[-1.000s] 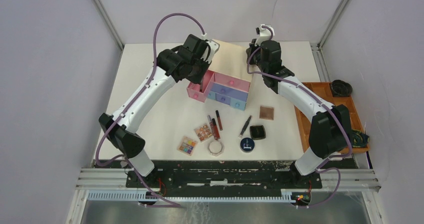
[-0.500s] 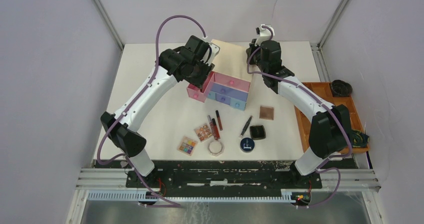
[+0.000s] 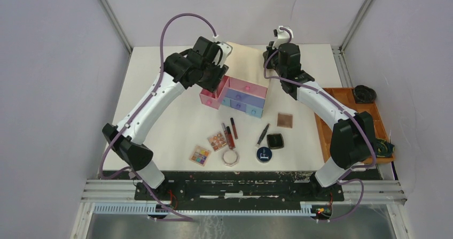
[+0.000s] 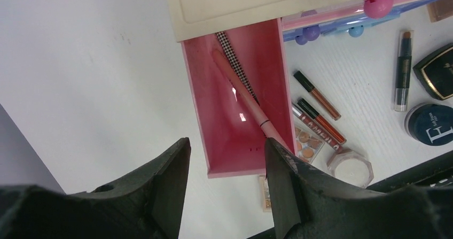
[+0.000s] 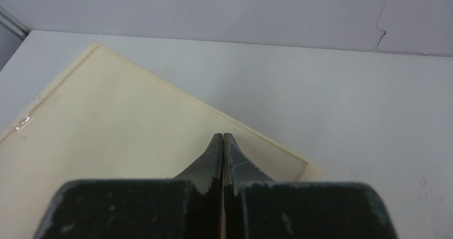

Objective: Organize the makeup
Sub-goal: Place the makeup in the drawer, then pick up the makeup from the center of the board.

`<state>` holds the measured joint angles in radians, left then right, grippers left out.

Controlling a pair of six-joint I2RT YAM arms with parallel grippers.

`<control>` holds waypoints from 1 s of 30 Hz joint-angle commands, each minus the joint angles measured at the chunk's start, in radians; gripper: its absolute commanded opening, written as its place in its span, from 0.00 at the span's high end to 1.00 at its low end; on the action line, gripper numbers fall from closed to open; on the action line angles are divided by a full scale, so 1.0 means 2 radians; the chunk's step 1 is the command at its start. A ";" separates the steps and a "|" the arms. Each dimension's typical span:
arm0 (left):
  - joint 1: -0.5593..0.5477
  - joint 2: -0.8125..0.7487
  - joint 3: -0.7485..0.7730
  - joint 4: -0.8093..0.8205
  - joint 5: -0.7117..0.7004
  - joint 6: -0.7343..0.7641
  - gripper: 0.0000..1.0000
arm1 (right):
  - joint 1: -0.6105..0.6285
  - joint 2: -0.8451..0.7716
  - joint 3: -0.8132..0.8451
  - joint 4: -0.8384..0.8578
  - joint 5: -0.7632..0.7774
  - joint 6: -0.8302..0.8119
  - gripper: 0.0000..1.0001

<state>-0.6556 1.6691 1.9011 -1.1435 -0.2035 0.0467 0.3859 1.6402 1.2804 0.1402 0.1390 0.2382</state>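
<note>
Currently on the white tabletop: one beige box with its pink drawer pulled out toward the near left; the purple and blue drawers below it are shut. Drawer contents: one slim pink pencil lying diagonally, and one houndstooth-patterned stick beside it, partly under the box. Left end effector: open, jaws spread wide, empty, held above the near end of the pink drawer. Right end effector: closed, fingers pressed together with nothing between them, over the beige box's flat top near its far corner; whether it touches the top cannot be told. Loose makeup, all on the tabletop between the box and the near edge: two square eyeshadow palettes and, near each other at the left; three slim tubes lying side by side just right of the second palette; one pale octagonal jar just in front of the tubes; one dark stick, tilted; one round dark-blue compact; one black square compact just beside it; one brown square compact farther back. Orange-brown tray at the right edge, holding dark coiled items.
</note>
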 commanded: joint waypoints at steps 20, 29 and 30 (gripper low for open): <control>-0.183 -0.124 -0.296 0.358 0.048 -0.121 0.38 | -0.009 0.052 -0.037 -0.166 0.015 -0.006 1.00; -0.197 -0.048 -0.351 0.452 0.002 -0.161 0.29 | -0.008 0.053 -0.037 -0.165 0.013 -0.005 0.99; -0.200 -0.041 -0.355 0.462 -0.001 -0.166 0.29 | -0.009 0.053 -0.037 -0.165 0.013 -0.005 0.99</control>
<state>-1.0370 1.5383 1.2224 -0.3897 -0.1596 -0.1989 0.3840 1.6493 1.2861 0.1486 0.1390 0.2386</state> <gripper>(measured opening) 0.713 0.011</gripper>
